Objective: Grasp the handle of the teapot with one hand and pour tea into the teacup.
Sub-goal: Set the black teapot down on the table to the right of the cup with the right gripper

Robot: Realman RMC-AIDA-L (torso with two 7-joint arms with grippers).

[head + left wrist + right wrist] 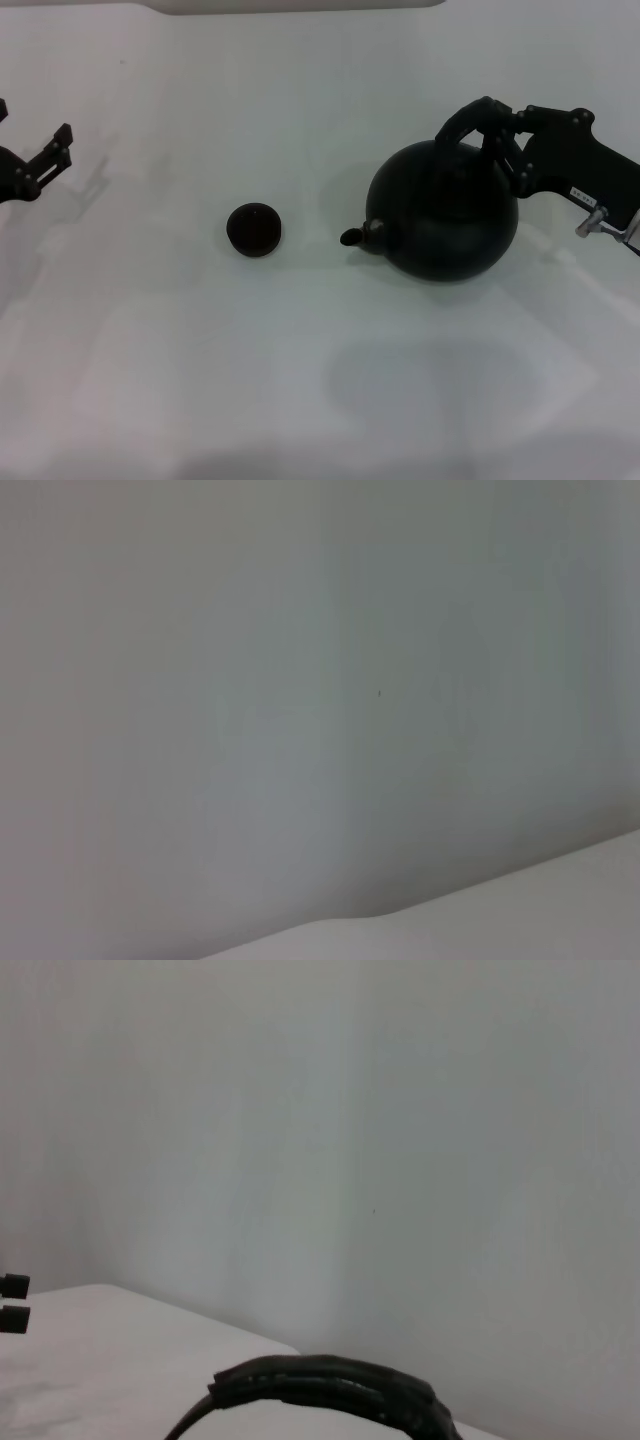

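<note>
Right gripper [492, 128] pinching the handle [462, 125] atop the teapot [445, 212], spout toward the teacup [253, 229] well apart, left gripper [55, 150] spread, parked at the table [300, 380] edge.

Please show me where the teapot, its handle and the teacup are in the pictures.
teapot [450, 225]: head view, middle of its round body.
handle [330, 1385]: right wrist view, wrapped crown of the hoop.
teacup [253, 229]: head view, centre of the cup.

No readable text — small white label [588, 194] on right arm (print too small).
</note>
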